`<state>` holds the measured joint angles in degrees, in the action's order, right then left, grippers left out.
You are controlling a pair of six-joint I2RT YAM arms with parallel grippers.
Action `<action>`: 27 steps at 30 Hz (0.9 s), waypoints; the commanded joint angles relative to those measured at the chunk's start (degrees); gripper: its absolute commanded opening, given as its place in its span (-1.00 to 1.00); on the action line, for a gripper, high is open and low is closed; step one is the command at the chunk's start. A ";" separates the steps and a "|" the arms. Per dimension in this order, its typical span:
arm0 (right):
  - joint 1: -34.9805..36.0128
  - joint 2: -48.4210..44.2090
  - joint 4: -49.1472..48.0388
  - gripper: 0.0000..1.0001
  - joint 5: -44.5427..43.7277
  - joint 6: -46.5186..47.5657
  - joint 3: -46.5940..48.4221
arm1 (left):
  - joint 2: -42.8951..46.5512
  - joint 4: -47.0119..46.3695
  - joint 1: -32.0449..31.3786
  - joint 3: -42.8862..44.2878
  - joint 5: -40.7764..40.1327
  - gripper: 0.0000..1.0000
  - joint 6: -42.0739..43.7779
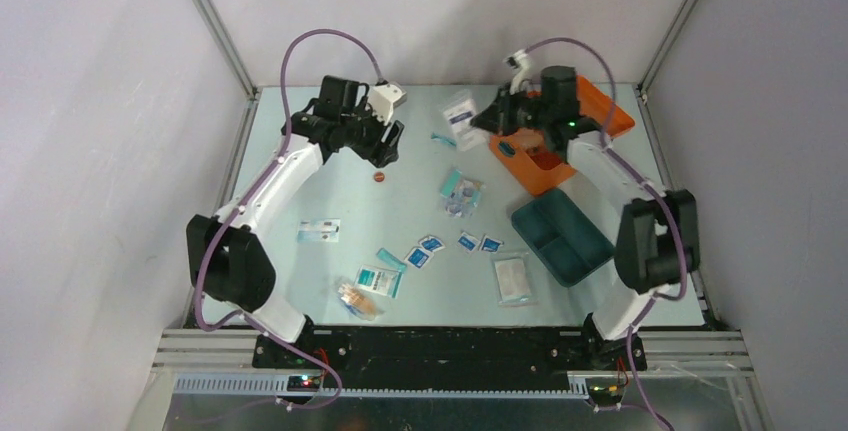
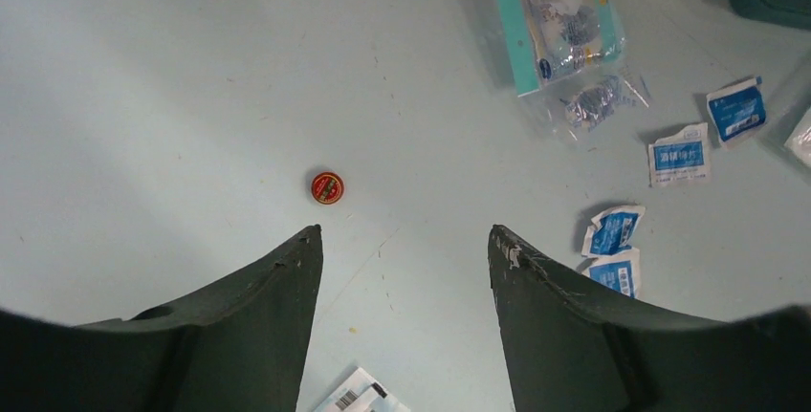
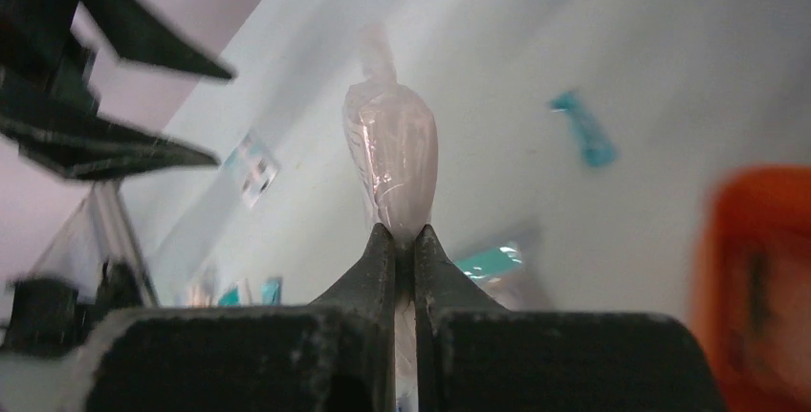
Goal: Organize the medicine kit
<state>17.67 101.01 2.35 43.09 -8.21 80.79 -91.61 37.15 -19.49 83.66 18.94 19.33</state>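
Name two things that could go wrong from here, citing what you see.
1. The right hand pinches the packet only by its thin edge; it could slip out.
2. The tray lies close beside the right arm's elbow; a swing could knock it.

**Top external:** we are looking down from above and behind the arm bases, far enough off to be taking in the whole table (image 1: 400, 211) and both arms.

**Left wrist:** we are looking steeply down between the jaws of the left gripper (image 2: 405, 232), well above the tabletop. The red tin (image 2: 327, 187) and blue-white sachets (image 2: 679, 156) are also showing in the top view.

**Right wrist:** we are looking low across the table from very near. The clear packet (image 3: 392, 159) at the right gripper (image 3: 402, 232) is filling the centre. The orange case (image 3: 756, 278), blurred at right, is likewise showing from above.
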 commanded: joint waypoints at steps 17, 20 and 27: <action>-7.18 -9.10 19.15 -1.00 -62.93 -50.37 -0.34 | 3.73 1.95 0.58 0.24 -7.49 0.42 -5.06; -7.56 -6.44 20.74 -1.00 -63.13 -55.32 1.10 | 4.45 2.32 1.09 -0.65 -7.47 0.41 -5.47; -7.20 0.90 23.24 -1.00 -64.41 -64.23 5.10 | 5.33 3.67 1.96 -0.80 -8.31 0.41 -5.51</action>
<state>10.33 98.80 24.23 -17.69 -64.07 81.19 -89.41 40.29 -18.11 82.98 11.97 13.96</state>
